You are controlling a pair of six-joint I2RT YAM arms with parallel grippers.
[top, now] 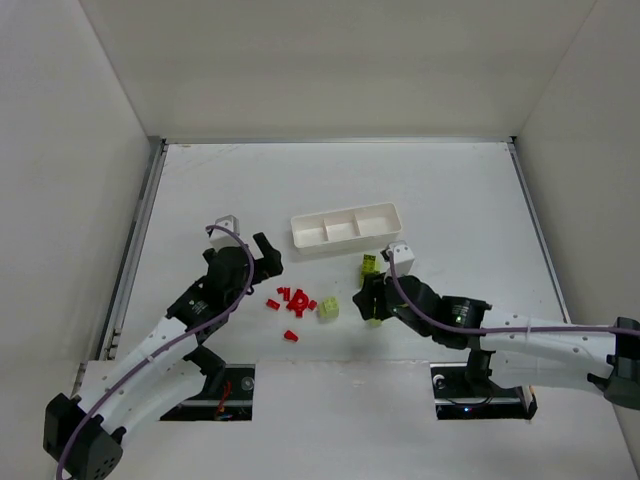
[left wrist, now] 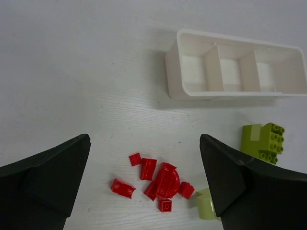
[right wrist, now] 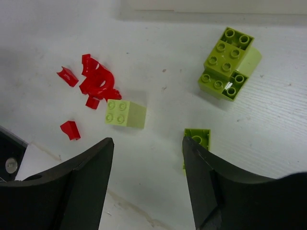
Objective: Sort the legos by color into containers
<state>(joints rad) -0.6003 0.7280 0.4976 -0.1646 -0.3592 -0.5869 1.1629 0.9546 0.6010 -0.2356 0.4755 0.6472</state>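
The right gripper (right wrist: 147,143), jaws apart and empty, stands just short of a yellow-green lego (right wrist: 125,113) dead ahead on the desk (right wrist: 168,62), while the left gripper (left wrist: 145,139), wide apart, faces the red legos (left wrist: 165,182), containers (left wrist: 192,91) beyond.

Red legos (left wrist: 165,181): roughly eight small bits. Most were bunched in one overlapping cluster, so the exact count was unclear; two lay apart from it. Yellow-green legos (right wrist: 125,113): three, one a bigger stepped piece (right wrist: 229,62), one a small piece (right wrist: 196,136) partly hidden by a finger. One white tray (left wrist: 173,72), split into three containers (left wrist: 194,67). One table (top: 450,190). Two hands: left hand (left wrist: 145,141), right hand (right wrist: 147,141).
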